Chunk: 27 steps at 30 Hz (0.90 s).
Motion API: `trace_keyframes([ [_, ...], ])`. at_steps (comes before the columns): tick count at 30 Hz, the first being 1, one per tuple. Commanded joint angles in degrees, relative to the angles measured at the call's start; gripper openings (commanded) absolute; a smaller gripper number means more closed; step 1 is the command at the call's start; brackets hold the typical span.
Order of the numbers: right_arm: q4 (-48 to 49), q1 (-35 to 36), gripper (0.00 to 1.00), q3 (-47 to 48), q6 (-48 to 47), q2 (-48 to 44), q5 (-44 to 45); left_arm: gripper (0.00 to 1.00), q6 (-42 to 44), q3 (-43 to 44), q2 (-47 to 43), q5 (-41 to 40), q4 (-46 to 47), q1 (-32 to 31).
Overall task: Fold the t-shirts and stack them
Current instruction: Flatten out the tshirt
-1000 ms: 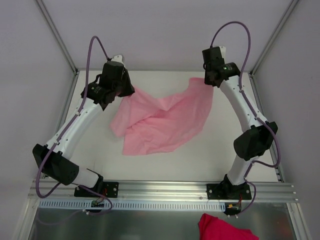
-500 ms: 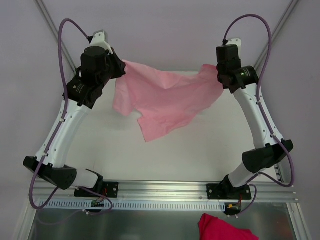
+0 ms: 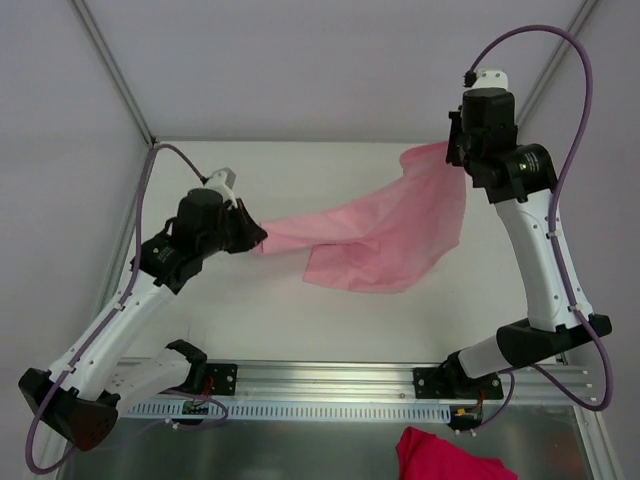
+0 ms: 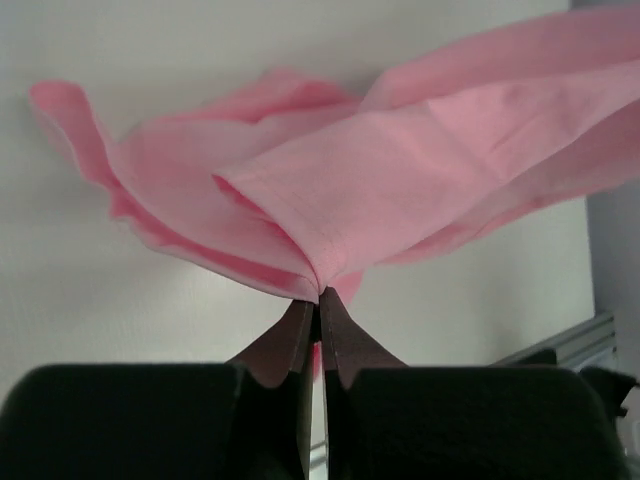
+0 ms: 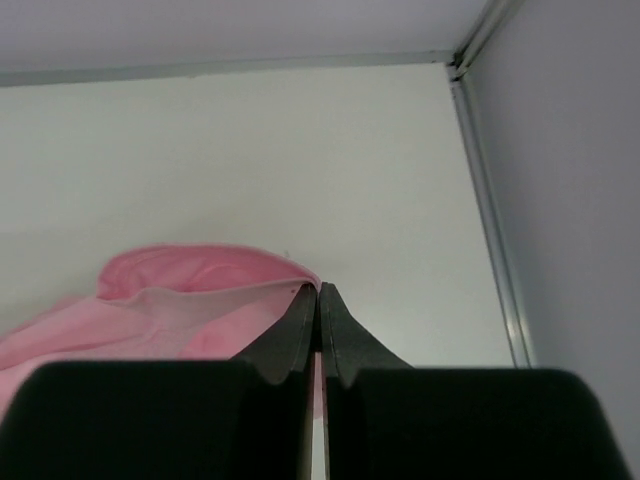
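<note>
A pale-pink t-shirt (image 3: 385, 235) hangs stretched in the air between my two grippers above the white table (image 3: 250, 310). My left gripper (image 3: 258, 238) is shut on its left end; in the left wrist view the jaws (image 4: 318, 297) pinch a bunched fold of the t-shirt (image 4: 400, 190). My right gripper (image 3: 457, 160) is raised at the back right and shut on the shirt's upper right corner; in the right wrist view the closed tips (image 5: 318, 290) clamp the pink edge (image 5: 190, 285). The shirt's lower part sags towards the table's middle.
A crumpled darker red-pink cloth (image 3: 450, 458) lies below the mounting rail (image 3: 330, 378) at the bottom. The enclosure's metal frame posts (image 3: 110, 70) and walls stand around the table. The table's right edge rail (image 5: 490, 220) runs near my right gripper.
My left gripper has dropped from the back left towards the table's near left, pulling the shirt. My right gripper has risen and moved further right, stretching the shirt between them.
</note>
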Motion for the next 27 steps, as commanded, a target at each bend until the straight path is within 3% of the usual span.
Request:
trace_keyframes([
  [1, -8.51, 3.61, 0.01, -0.81, 4.35, -1.93, -12.12, 0.00, -6.28, -8.58, -3.55, 2.49, -2.46, -3.92],
  [5, -8.00, 11.62, 0.01, -16.62, 9.01, -5.97, -13.01, 0.00, -9.45, -15.53, -7.85, -0.94, -6.23, -9.72],
  [10, -6.76, 16.99, 0.01, -32.80, 14.29, -8.70, -16.43, 0.00, -11.21, -16.95, -9.79, -1.21, -11.86, -12.10],
  [17, -5.54, 22.44, 0.01, -40.46, 16.83, -6.68, -14.95, 0.00, -11.21, -18.35, -5.33, -6.64, -18.47, -12.19],
  [21, -2.38, 25.95, 0.01, -42.23, 18.86, -6.33, -16.35, 0.00, -9.90, -20.28, 0.30, -7.71, -13.74, -12.19],
  [27, -2.02, 30.70, 0.01, -41.71, 20.44, -4.40, -14.87, 0.00, -6.39, -17.66, 16.89, -8.68, -2.32, -12.19],
])
